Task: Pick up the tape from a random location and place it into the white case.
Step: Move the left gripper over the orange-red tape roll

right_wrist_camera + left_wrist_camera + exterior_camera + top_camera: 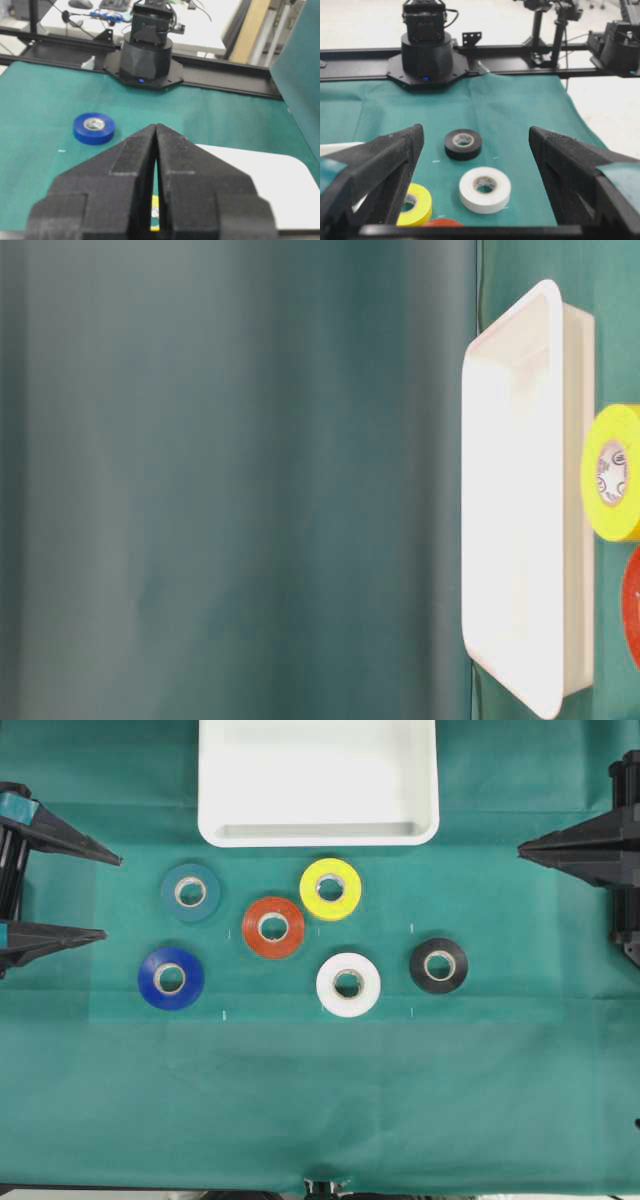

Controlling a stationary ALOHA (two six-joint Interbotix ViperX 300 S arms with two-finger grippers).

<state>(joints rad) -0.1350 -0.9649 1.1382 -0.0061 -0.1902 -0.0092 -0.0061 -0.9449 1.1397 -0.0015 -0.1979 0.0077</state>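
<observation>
- Tape (273,928): orange-red roll lying flat on the green counter (320,1100), just below the white case (318,830), apart from it.
- Yellow roll (330,889) sits between tape and case, up-right of the tape; white roll (348,984) down-right.
- Left end effector (113,897): jaws spread wide, holding nothing, left of the tape.
- Right end effector (522,848): fingers pressed together, empty, well right of the case.

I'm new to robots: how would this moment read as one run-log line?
orange-red tape roll: on cloth | white plastic tray: empty | left gripper: open | right gripper: shut
</observation>
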